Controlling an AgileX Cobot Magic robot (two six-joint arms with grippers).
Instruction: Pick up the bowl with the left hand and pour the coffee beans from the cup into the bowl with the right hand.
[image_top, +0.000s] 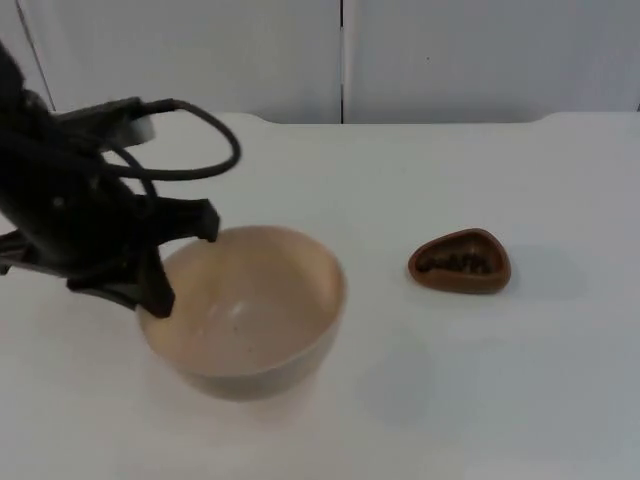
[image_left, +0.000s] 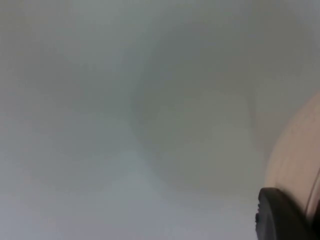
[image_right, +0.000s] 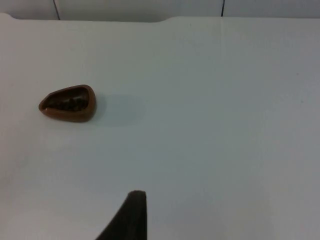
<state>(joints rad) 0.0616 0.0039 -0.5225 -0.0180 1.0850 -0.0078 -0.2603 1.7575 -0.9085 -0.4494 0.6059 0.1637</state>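
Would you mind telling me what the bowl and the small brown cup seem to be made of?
The bowl looks like pale wood or beige plastic with a matte finish: an even cream tone and no sharp glare. The cup looks like reddish-brown wood or glazed ceramic, with a smooth rim and a slight sheen; dark coffee beans lie inside. Neither material is certain.

Beige bowl (image_top: 250, 310); brown cup (image_top: 460, 262), dark beans (image_top: 455, 264); white table (image_top: 420, 180).
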